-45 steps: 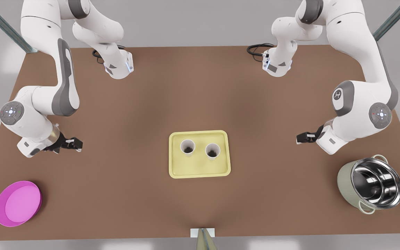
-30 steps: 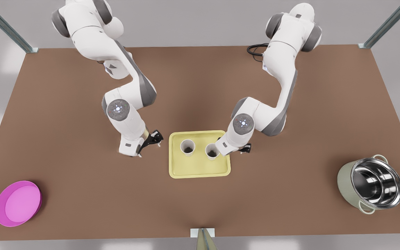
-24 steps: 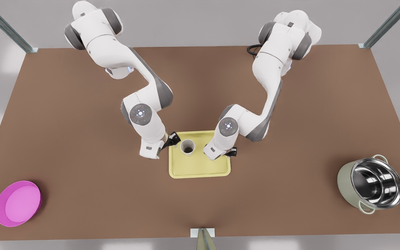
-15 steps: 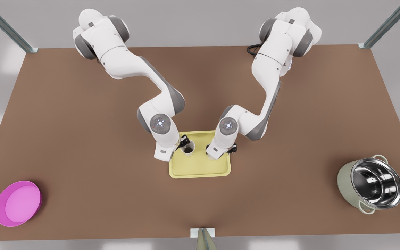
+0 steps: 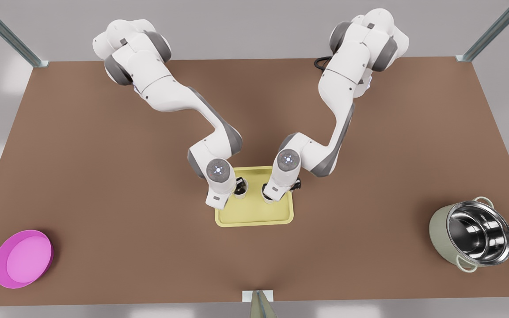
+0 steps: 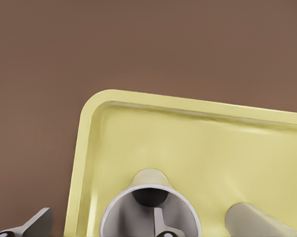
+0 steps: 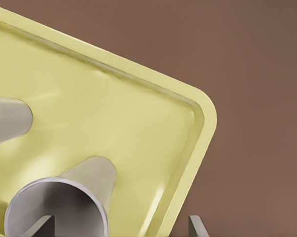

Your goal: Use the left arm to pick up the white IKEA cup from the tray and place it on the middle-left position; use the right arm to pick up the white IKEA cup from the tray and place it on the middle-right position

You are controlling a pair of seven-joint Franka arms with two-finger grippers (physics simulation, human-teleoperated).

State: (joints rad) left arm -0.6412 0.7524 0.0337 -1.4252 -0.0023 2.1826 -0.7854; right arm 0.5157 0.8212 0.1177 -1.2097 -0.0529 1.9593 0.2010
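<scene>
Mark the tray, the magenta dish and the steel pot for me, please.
tray point(image 5: 254, 215): front view, bare floor near its front rim.
magenta dish point(image 5: 23, 258): front view, centre of its inner floor.
steel pot point(image 5: 480, 232): front view, shiny inside wall.

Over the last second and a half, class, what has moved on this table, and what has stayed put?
Both arms swung in from the table's sides. The left gripper now straddles the rim of one cup; the right gripper straddles the other cup, one finger inside each. Neither cup has left the tray. The magenta dish and steel pot have not moved.
</scene>
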